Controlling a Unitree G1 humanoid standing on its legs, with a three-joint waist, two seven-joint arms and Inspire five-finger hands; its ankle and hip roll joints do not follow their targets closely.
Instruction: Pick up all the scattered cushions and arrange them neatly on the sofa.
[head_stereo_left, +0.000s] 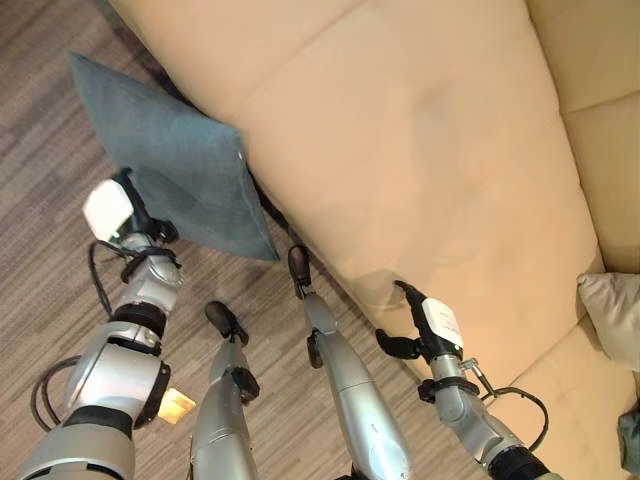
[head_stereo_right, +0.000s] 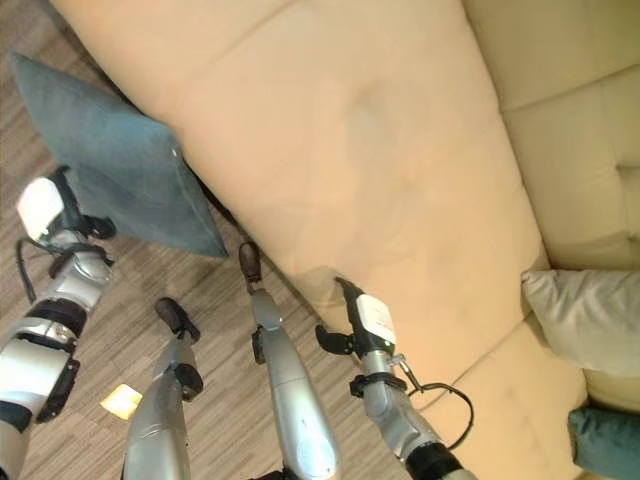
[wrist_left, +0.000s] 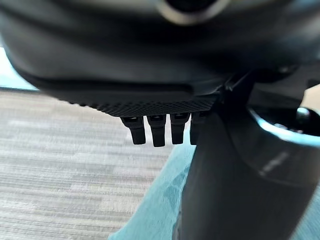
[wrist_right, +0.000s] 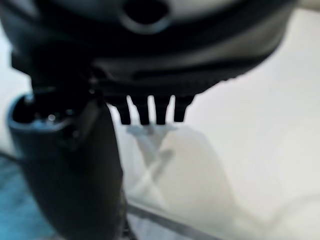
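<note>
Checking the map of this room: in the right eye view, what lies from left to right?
Left hand → blue cushion → right hand → beige cushion at the sofa's right end.

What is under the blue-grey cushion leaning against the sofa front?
The blue-grey cushion stands on the wood floor, its top edge against the sofa. The left hand is at its lower edge; its fingers are visible there. What lies beneath the cushion is covered.
</note>
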